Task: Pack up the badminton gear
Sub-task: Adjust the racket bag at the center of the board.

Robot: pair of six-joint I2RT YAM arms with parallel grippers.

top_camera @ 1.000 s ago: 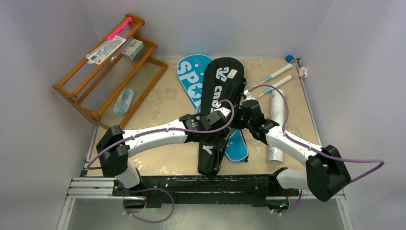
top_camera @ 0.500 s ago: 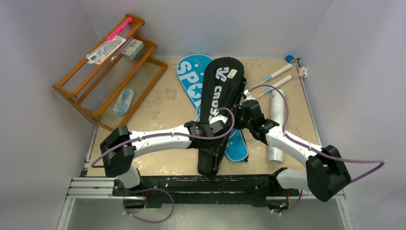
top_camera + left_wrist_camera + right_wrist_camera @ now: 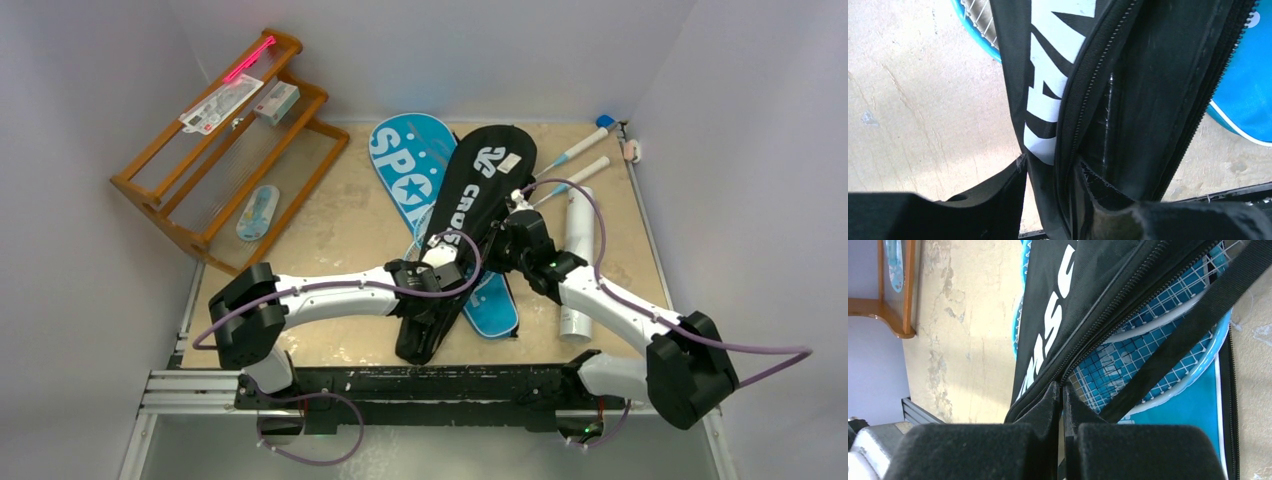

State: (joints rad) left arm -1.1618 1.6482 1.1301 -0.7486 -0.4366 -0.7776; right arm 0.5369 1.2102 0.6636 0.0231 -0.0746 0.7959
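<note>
the left gripper (image 3: 1050, 167) is open around the black cover's edge: its fingers (image 3: 998, 195) are standing narrow, one outside the printed panel and one inside the open zipper edge, both touching fabric. the right gripper (image 3: 1063, 390) is pressing its fingers fully together on the same zipper line higher up; whether it is holding the pull tab, i cannot tell. the black cover is lying diagonally on the table (image 3: 330, 230), crossing the blue cover (image 3: 405, 165), with the blue racket (image 3: 1148, 360) showing under its open flap. the step looks like working the zipper. doing it well means the left gripper anchoring the fabric taut while the right is pulling straight along the teeth, keeping strap and strings clear.
</note>
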